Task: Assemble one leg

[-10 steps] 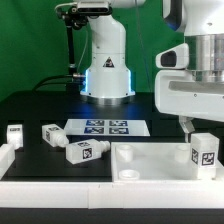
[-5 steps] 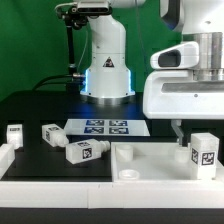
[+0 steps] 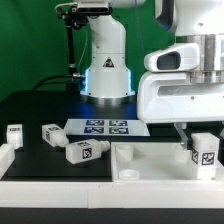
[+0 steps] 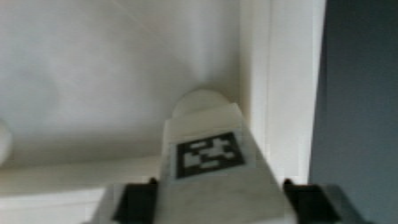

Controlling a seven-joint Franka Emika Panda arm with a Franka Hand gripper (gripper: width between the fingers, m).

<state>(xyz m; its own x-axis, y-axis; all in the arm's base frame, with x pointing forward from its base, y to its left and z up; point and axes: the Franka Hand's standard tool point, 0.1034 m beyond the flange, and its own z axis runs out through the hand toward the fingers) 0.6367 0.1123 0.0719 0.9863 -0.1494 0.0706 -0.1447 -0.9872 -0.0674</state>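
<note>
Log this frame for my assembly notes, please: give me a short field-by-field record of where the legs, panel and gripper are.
gripper: over the panel's corner at the exterior view's right
fingers: one on each side of a tagged leg; contact cannot be told
leg at gripper: upright on the panel
panel: large white, lying flat at the front
loose legs: three on the black table, and
marker board: flat in front of the arm's base

The exterior view looks low across the table (image 3: 40,108) toward the robot base (image 3: 106,62); the wrist view looks very closely down on the leg (image 4: 212,140), which both views share.
</note>
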